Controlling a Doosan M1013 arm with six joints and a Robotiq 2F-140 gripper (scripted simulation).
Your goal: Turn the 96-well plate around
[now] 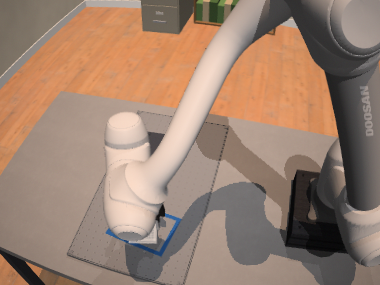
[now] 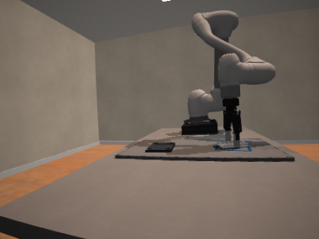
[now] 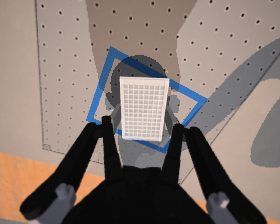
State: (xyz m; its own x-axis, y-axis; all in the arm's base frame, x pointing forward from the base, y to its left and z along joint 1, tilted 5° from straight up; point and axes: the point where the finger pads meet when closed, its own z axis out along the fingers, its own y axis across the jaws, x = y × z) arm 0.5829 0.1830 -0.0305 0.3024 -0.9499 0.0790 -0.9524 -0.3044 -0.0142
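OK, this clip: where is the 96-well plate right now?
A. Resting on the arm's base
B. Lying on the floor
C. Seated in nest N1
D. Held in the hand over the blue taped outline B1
D: in the wrist view the hand grips the white plate above the blue outline; the dark nest holds no plate.

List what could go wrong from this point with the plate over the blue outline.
1. The plate sits skewed to the blue outline, so set down now it may land crooked or across the tape.
2. The gripper holds it only by its long edges; a turn could make it slip.
3. The cut corner is not discernible here, so A1's direction could be misjudged before returning to the nest.
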